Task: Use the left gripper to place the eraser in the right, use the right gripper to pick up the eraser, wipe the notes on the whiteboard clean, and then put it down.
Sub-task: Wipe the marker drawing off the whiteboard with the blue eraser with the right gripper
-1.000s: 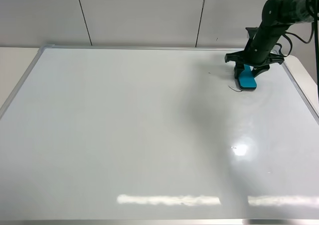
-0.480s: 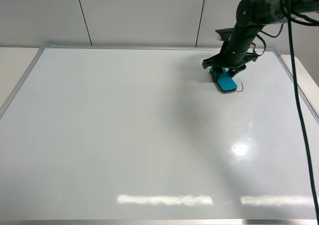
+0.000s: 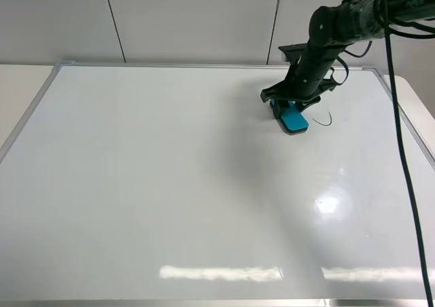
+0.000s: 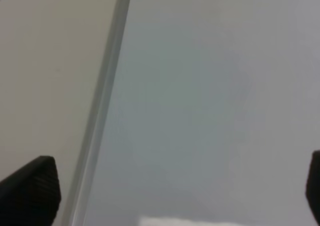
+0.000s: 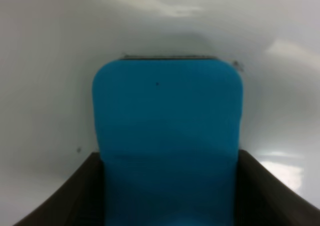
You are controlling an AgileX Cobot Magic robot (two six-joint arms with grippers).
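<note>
Exterior high view is showing the right gripper [image 3: 291,107] pinching the eraser [image 3: 293,120] in its jaws on the far right of the whiteboard [image 3: 170,185], just left of the notes [image 3: 324,121]. A leftward sweep could be missing that stroke. The arm is reaching in from the far right, angling steeply down.

Gripped end of the eraser [image 5: 167,136] (both flanking jaws in view) runs beyond the frame edge.

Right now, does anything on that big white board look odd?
Only a thin black marker curl sits on the whiteboard, just right of the eraser that the claw holds flat. Nothing looks askew or damaged.
</note>
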